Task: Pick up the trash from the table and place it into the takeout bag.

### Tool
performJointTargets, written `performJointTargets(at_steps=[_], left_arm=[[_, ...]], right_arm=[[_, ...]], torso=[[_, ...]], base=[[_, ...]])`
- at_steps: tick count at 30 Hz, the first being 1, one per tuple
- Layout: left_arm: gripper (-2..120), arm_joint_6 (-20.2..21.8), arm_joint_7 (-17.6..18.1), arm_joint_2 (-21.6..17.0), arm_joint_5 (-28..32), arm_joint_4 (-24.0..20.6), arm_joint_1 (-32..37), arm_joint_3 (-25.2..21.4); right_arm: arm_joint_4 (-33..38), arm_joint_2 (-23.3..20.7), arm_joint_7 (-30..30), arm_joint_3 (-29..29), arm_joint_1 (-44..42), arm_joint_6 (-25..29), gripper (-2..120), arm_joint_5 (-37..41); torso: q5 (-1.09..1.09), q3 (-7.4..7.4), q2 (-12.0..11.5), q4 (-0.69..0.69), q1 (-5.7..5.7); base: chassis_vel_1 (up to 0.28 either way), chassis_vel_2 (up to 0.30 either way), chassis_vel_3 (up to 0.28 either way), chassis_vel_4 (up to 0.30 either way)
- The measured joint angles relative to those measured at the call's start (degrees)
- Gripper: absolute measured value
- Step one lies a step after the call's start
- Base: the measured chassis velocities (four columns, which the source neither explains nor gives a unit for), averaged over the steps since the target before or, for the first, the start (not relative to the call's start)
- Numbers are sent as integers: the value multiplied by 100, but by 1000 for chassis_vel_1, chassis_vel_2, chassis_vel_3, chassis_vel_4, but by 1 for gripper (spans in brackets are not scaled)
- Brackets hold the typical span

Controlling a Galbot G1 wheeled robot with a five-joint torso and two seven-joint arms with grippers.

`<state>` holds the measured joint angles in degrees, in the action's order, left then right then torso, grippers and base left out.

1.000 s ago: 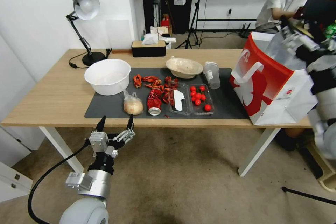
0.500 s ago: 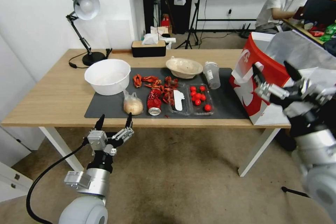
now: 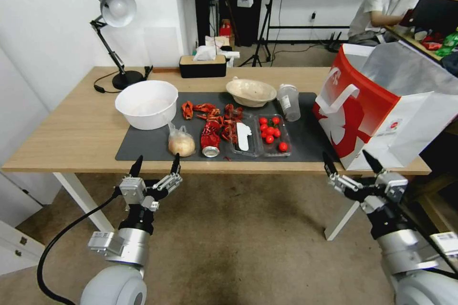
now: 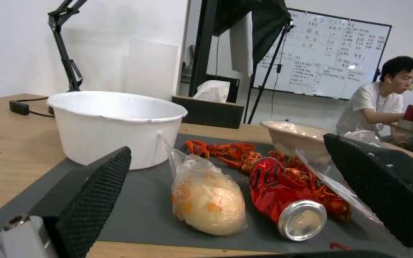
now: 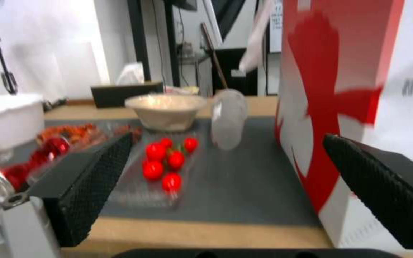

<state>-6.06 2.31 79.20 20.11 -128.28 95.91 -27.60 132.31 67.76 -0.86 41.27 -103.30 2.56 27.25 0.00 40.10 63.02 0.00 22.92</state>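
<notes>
Left gripper (image 3: pixel 156 165), fingers wide, in front of the table (image 3: pixel 71 133) edge facing the bagged bun (image 3: pixel 181 143); right gripper (image 3: pixel 351 164), wide, in front of the takeout bag (image 3: pixel 367 114).

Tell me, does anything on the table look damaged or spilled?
Yes. The red can lies crushed on its side on the mat, and red scraps are strewn loose behind it, beside the bun.
</notes>
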Motion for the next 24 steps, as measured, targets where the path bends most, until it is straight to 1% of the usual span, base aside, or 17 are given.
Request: performJointTargets(at_steps=[13, 24], left_arm=[[100, -39, 0, 3, -25, 14, 25, -22], [100, -72, 0, 11, -57, 18, 58, -4]], right_arm=[[-563, 165, 24, -297, 60, 0, 100, -280], [-746, 407, 100, -500, 82, 0, 100, -561]], torso=[[0, 0, 0, 0, 0], [-1, 0, 0, 0, 0]], base=[[0, 0, 0, 0], [0, 0, 0, 0]])
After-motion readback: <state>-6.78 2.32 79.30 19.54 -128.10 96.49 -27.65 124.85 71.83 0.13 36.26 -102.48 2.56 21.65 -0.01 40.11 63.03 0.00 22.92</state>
